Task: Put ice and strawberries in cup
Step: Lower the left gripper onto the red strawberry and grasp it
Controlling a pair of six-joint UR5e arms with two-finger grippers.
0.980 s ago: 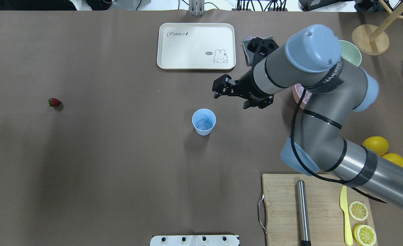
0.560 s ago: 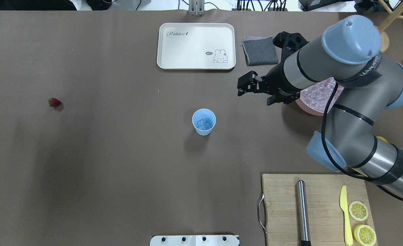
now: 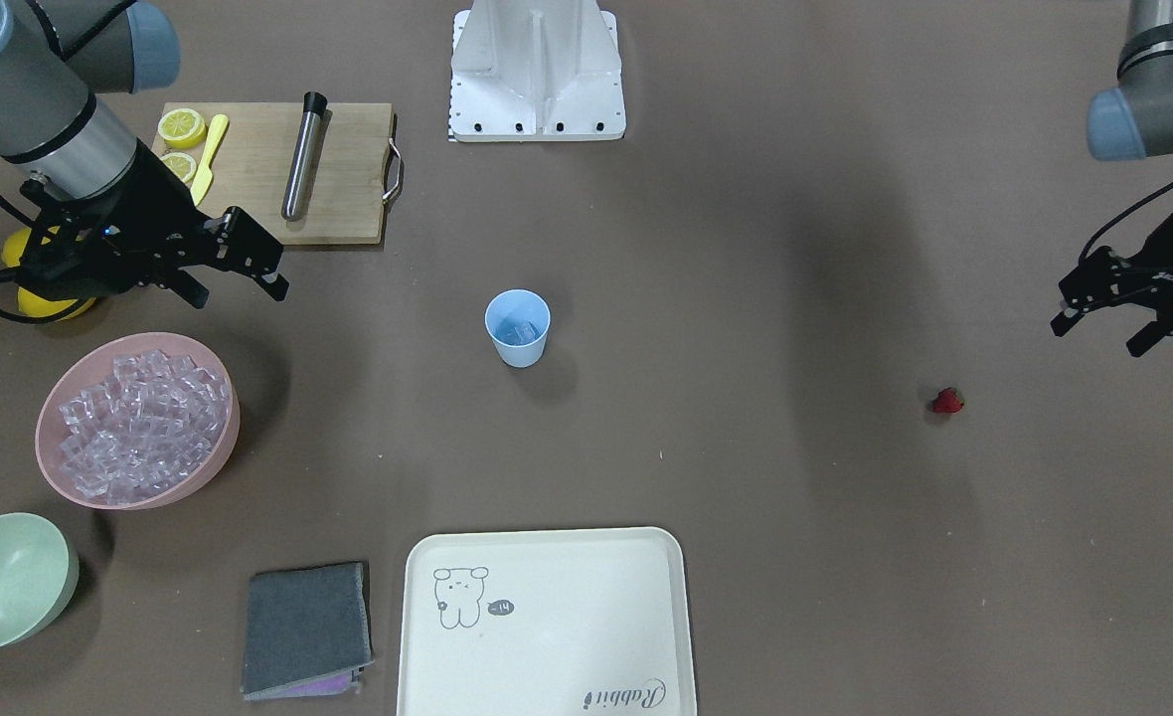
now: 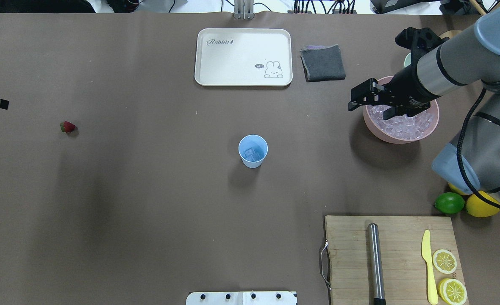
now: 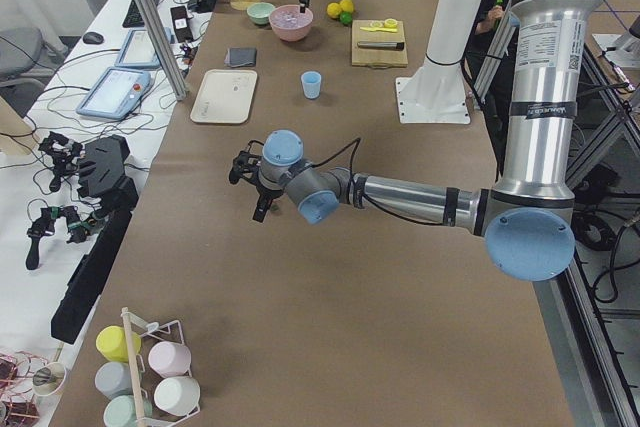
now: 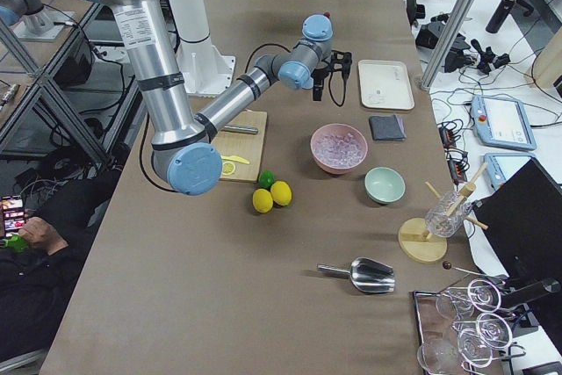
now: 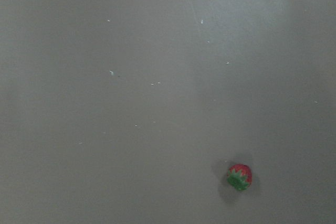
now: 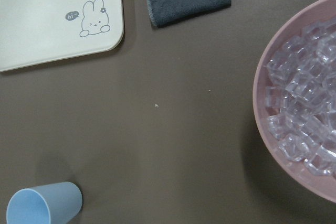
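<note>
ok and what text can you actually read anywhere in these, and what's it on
"Rabbit": cursive, in one corner of the cream tray.
"hi~": in the small dark speech bubble beside the bunny drawing on the same tray.
Lettering on the silver tube of the left arm: too small to read.
No other readable text.

Table: plain dull brown.
Cup: light blue, no pattern.
Ice: clear and glassy, with a pinkish tint against the bowl.
Strawberry: red, green leafy top.
Ice bowl: pink.
Second bowl: pale green.
Tray: cream, with a grey rabbit drawing and the word "Rabbit".
Cloth: dark grey, purple at one edge.
Cutting board: light wood grain.
Knife: pale yellow.
Lime: green.
</note>
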